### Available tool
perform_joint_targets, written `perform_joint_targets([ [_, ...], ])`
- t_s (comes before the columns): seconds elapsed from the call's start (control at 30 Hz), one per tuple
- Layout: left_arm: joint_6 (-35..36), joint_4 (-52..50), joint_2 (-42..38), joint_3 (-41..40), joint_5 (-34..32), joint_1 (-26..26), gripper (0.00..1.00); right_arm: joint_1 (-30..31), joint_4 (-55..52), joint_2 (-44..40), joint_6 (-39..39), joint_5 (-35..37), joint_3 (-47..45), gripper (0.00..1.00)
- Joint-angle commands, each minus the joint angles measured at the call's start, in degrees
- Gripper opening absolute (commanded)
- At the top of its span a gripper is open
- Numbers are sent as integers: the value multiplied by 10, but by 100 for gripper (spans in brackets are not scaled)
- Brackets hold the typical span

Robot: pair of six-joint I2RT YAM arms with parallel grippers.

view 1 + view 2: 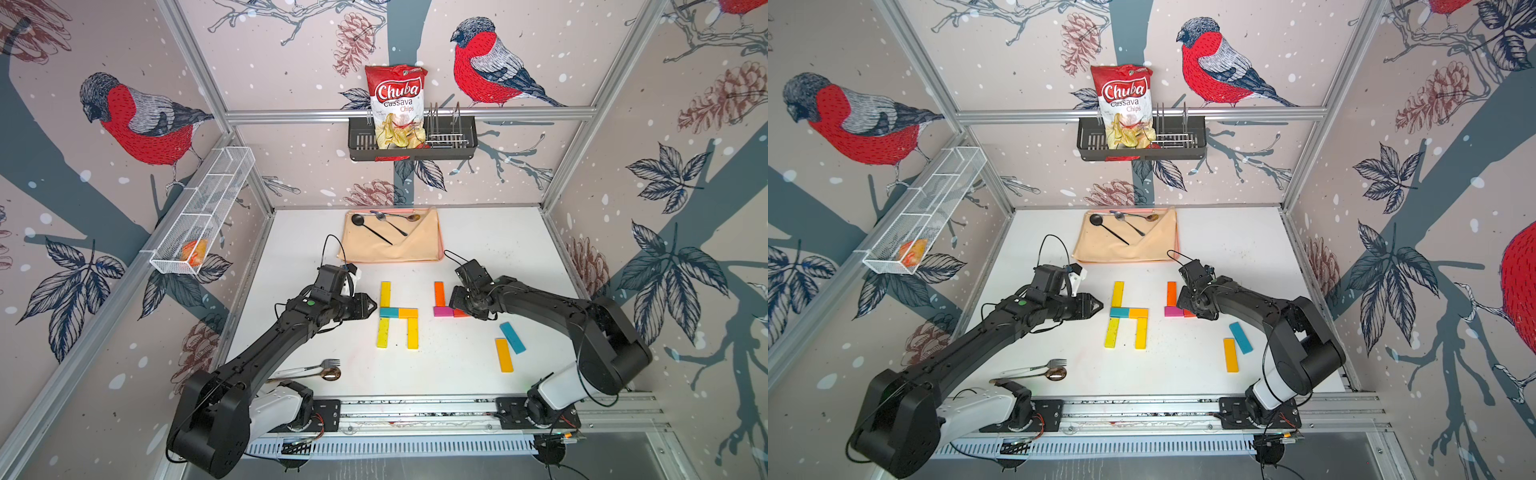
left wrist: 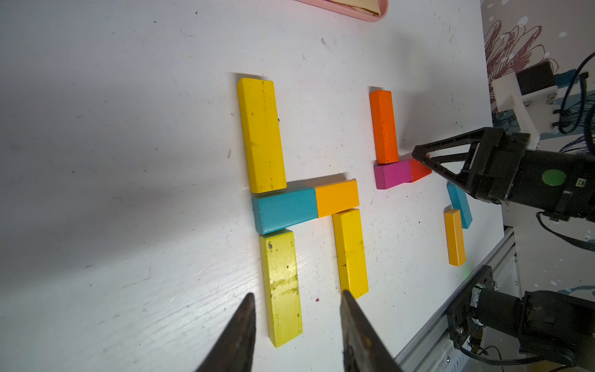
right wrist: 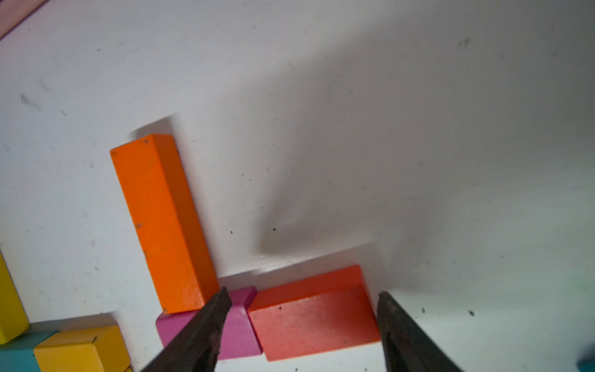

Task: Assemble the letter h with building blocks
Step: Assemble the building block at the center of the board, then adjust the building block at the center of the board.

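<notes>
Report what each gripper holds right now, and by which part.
Left gripper: open, holding nothing. Right gripper: its jaws straddle the short ends of the flat red wooden block lying on the white table; whether they clamp it cannot be told.

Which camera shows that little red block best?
The right wrist view: the red block lies close up, nearly whole. The left wrist view shows only one end; in both top views the right arm hides most of it.
</notes>
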Motion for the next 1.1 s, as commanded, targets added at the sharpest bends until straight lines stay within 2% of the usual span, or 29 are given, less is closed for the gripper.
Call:
perform_joint_targets([
  [0.0, 2, 7, 1, 2, -7, -1, 43, 0, -3, -3, 3, -2, -3, 74],
  [0.17, 2, 7, 0, 2, -7, 0, 43, 5, -30, -11, 7, 27, 10, 74],
  [0.27, 1, 6, 0, 3, -8, -1, 43, 30, -77, -11, 7, 86, 44, 75],
  [0.43, -4, 7, -3, 3, -21, 0, 43, 104, -156, 42, -5, 173, 131, 95],
  [0.63, -5, 3, -4, 3, -26, 0, 43, 171, -241, 146, 8, 249, 224, 100],
  [0.8, -3, 3, -4, 3, -26, 0, 43, 187, -260, 176, 14, 266, 245, 100],
  [1.07, -3, 4, -2, 3, -25, -1, 43, 190, -211, 155, -16, 213, 215, 99],
])
